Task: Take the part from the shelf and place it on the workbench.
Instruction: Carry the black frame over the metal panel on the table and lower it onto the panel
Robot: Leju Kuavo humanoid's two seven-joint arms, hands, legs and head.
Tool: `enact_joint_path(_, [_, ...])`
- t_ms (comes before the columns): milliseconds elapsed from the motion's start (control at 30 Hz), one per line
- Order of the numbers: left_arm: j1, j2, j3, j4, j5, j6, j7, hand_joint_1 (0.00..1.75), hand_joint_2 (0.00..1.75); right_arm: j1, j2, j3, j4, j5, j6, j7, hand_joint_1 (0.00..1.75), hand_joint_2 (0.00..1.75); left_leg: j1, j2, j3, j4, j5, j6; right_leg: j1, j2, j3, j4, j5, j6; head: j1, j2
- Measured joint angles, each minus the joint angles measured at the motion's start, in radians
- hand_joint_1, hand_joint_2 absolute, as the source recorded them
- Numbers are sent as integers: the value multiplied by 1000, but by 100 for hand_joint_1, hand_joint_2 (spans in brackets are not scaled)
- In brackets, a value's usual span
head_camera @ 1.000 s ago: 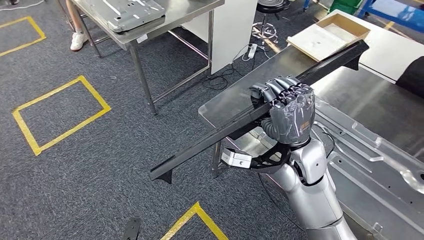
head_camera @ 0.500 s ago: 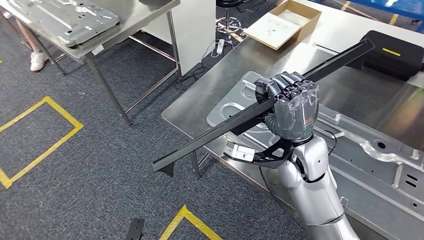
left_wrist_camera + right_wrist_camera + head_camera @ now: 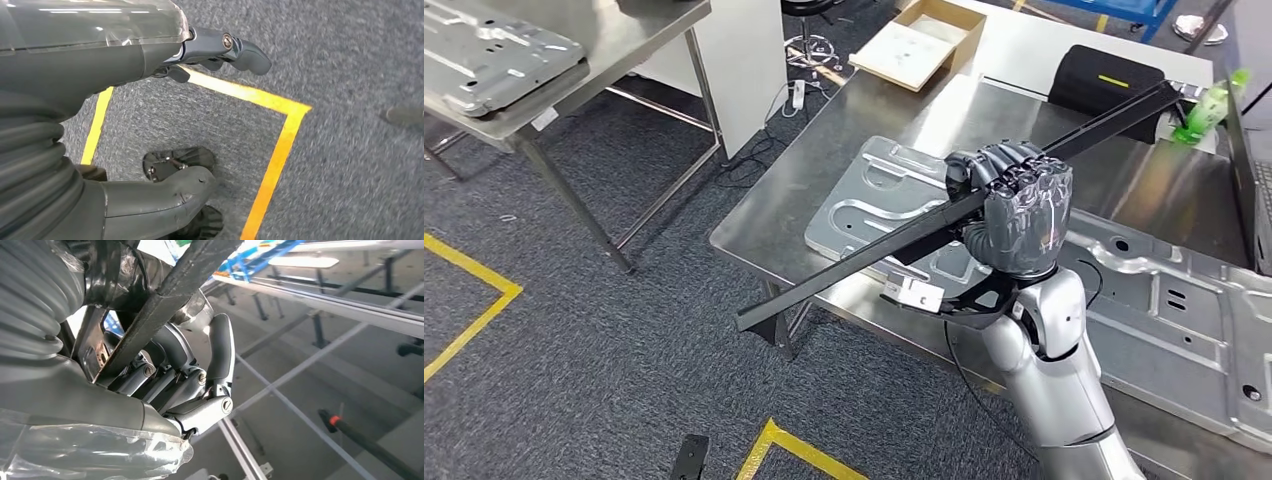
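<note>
While no brand, label or legible writing can be made out anywhere, the materials are plain enough: the grey carpet floor (image 3: 604, 340) is coarse and speckled, marked with yellow tape lines (image 3: 469, 310), and on it stands the workbench (image 3: 894, 130), a brushed stainless-steel table with a dull reflective top. On that top lies a large stamped sheet-metal panel (image 3: 1164, 330), pale silver with pressed ribs, slots and round holes, reaching from near the bench's front corner to the picture's right edge. A second steel table (image 3: 574, 80) stands well apart at the upper left, carrying a similar pressed panel (image 3: 494, 55). At the workbench's far side sit a shallow cardboard box (image 3: 919, 40) and a flat black case (image 3: 1114, 75) with a small yellow stripe. The part (image 3: 864, 262), a long, slim, matte-black bar with a short bracket foot at each end, runs diagonally above the bench corner, its lower end out over the carpet. The right hand (image 3: 1014, 205), its back wrapped in clear plastic film, grips the part at mid-length with fingers curled tightly round it. The left hand (image 3: 165, 115) hangs over the carpet, thumb and fingers apart, holding nothing.
</note>
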Motion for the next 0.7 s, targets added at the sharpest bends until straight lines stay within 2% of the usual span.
enact_joint_path(33, [0,0,0,0,0,0,0,0,175,1,-1,0,2,0,0,0,175,175,0,12,1,0,-1,-1,0,-4,16,-28,23,-1,0,0])
enact_joint_path(67, [-1,0,0,0,0,0,0,0,175,0,-1,-2,3,0,0,0,175,175,0,22,3,1,-3,-2,1,-16,53,-93,57,-3,0,0])
enact_joint_path(100, [-1,0,0,0,0,-1,0,0,175,-1,-2,-3,3,0,0,0,175,175,-2,32,6,1,-6,-5,5,-39,93,-166,84,-8,0,0])
enact_joint_path(167, [-2,-1,0,0,-2,-4,-1,0,175,-5,-2,-7,5,-1,0,2,175,175,-8,50,11,3,-12,-13,16,-73,145,-267,112,-20,0,0])
enact_joint_path(200, [-2,-1,0,0,-3,-6,-1,0,175,-6,-2,-10,6,-2,0,2,175,175,-11,59,12,3,-13,-17,21,-77,149,-280,110,-25,0,0])
enact_joint_path(267, [-4,-1,0,0,-5,-10,-3,0,175,-6,-5,-22,13,-8,0,2,175,175,-13,75,16,2,-19,-27,19,-54,148,-284,114,-34,0,0])
enact_joint_path(300, [-5,-1,0,0,-6,-13,-4,0,175,-6,-7,-30,17,-12,0,0,175,175,-11,66,15,10,-28,-32,16,-43,149,-288,117,-40,0,0])
enact_joint_path(333, [-5,-1,0,0,-8,-16,-6,0,175,-8,-8,-40,23,-16,0,-2,175,175,-9,48,7,34,-47,-36,12,-33,151,-292,121,-46,-1,0])
enact_joint_path(400, [-3,-1,0,0,-9,-25,-8,0,175,-10,-9,-58,38,-23,0,-8,175,175,-6,-3,-37,141,-107,-42,7,-12,153,-296,124,-54,-1,0])
enact_joint_path(433, [-1,-1,0,0,-9,-31,-9,0,175,-10,-9,-68,49,-24,0,-12,175,175,-5,-17,-69,210,-135,-43,7,0,152,-295,125,-56,-2,0])
enact_joint_path(467, [2,-1,0,0,-9,-37,-10,0,175,-9,-9,-79,61,-24,0,-15,175,175,-5,-25,-96,263,-149,-45,7,14,151,-294,125,-56,-2,0])
enact_joint_path(500, [4,0,0,0,-9,-41,-11,0,175,-8,-9,-92,72,-25,0,-18,175,175,-5,-28,-109,284,-144,-45,7,28,151,-291,124,-55,-2,0])
enact_joint_path(533, [5,1,0,0,-9,-45,-12,0,175,-7,-9,-105,82,-26,0,-22,175,175,-5,-30,-105,266,-120,-45,6,42,151,-288,124,-54,-2,0])
enact_joint_path(567, [5,2,0,0,-9,-47,-13,0,175,-7,-9,-118,90,-28,0,-24,175,175,-4,-35,-83,212,-81,-43,6,55,151,-284,122,-52,-2,0])
enact_joint_path(633, [4,3,0,0,-9,-50,-16,0,175,-9,-9,-141,104,-32,0,-29,175,175,1,-79,-31,85,-21,-38,4,80,146,-274,118,-45,-1,0])
enact_joint_path(667, [4,4,0,0,-9,-52,-17,0,175,-11,-10,-149,112,-33,0,-30,175,175,3,-99,-15,46,-9,-36,3,91,141,-270,118,-39,-2,0])
enact_joint_path(700, [3,4,0,0,-10,-54,-18,0,175,-12,-10,-157,120,-33,0,-32,175,175,3,-114,-9,29,-9,-34,1,102,134,-268,119,-32,-2,0])
